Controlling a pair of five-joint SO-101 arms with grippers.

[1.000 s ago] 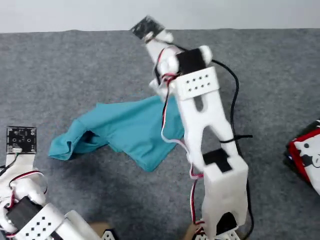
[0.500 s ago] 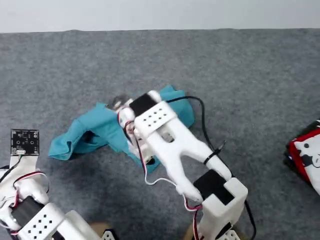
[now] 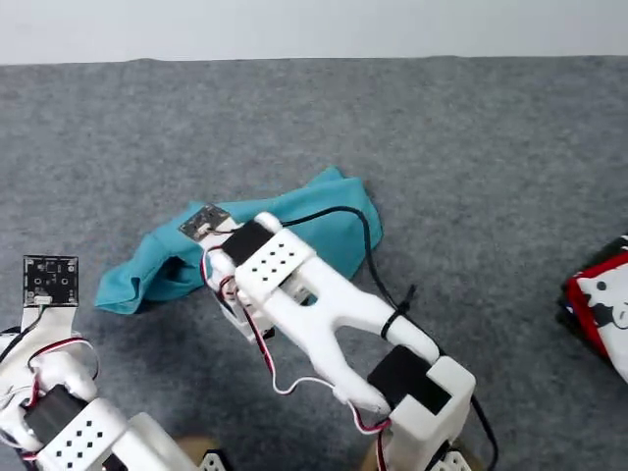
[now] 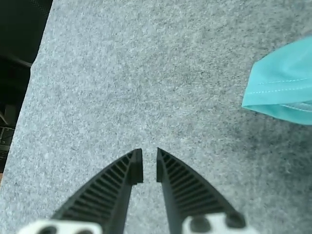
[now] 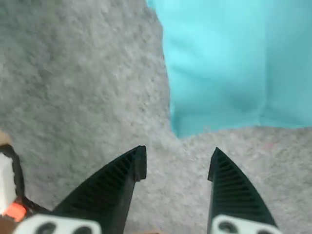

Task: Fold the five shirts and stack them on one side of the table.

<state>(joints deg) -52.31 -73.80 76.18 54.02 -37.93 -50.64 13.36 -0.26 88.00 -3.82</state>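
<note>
Above grey felt (image 5: 73, 73), right claw (image 5: 178, 151) gapes empty beside teal shirt (image 5: 219, 63).

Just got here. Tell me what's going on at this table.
The right arm is stretched over a crumpled teal fabric shirt that lies unfolded on the grey felt table. The right gripper is open and empty, poised at the shirt's edge without gripping it. The left gripper is nearly closed and empty over bare felt, apart from the shirt. A red, white and black cloth item lies at the right side of the table.
</note>
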